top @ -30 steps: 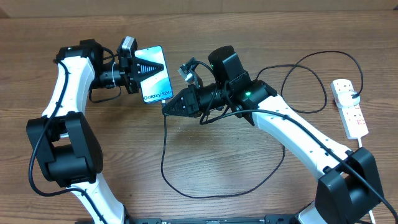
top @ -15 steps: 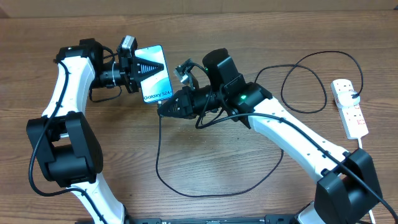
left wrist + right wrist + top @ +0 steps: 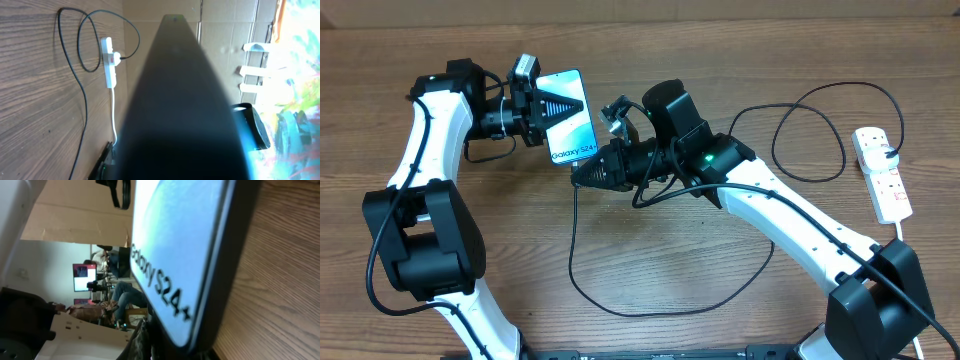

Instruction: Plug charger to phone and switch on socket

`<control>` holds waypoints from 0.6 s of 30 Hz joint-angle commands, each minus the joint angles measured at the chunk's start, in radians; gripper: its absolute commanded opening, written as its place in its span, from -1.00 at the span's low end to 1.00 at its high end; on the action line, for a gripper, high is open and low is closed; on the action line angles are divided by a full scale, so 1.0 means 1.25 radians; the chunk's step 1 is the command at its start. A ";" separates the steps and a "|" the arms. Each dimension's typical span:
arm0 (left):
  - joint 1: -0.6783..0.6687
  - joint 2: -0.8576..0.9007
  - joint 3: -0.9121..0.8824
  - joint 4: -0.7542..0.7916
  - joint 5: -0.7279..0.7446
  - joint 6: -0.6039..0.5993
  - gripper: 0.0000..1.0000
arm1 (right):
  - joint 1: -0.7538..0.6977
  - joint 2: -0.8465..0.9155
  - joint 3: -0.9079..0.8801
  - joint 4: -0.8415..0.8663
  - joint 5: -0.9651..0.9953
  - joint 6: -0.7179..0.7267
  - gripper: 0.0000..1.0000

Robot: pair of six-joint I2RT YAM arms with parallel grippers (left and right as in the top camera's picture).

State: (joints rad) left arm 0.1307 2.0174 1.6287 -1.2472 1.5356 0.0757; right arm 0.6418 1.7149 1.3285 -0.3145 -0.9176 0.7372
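Note:
My left gripper [image 3: 563, 107] is shut on the phone [image 3: 576, 135], holding it off the table with the light blue "Galaxy S24" screen facing up. The right wrist view shows that screen [image 3: 165, 250] very close, its black edge toward the wood. My right gripper [image 3: 580, 174] is shut on the charger [image 3: 571, 240], its tip right by the phone's lower end; the plug tip itself is hidden. The black cable drops from the gripper and loops over the table. The white socket [image 3: 882, 172] lies at the far right and also shows in the left wrist view [image 3: 109, 62].
The charger's cable makes a second loop [image 3: 810, 130] near the socket, where a white plug sits. A white cord [image 3: 114, 117] runs from the socket toward the table's near edge. The phone's dark edge [image 3: 180, 100] fills most of the left wrist view.
My right gripper has moved left, closer to the phone's lower end, dragging the cable loop left with it. The left arm and phone have stayed put.

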 commanded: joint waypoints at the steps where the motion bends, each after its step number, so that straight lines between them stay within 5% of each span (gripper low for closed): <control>1: -0.007 -0.036 0.008 0.015 0.036 -0.007 -0.92 | -0.002 -0.008 0.015 0.002 -0.034 0.005 -0.93; 18: -0.007 -0.036 0.008 0.017 0.037 -0.031 -0.91 | -0.028 -0.007 0.015 -0.006 -0.027 0.006 -0.93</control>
State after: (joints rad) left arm 0.1307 2.0174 1.6287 -1.2263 1.5349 0.0509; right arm 0.6289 1.7149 1.3285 -0.3294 -0.9455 0.7406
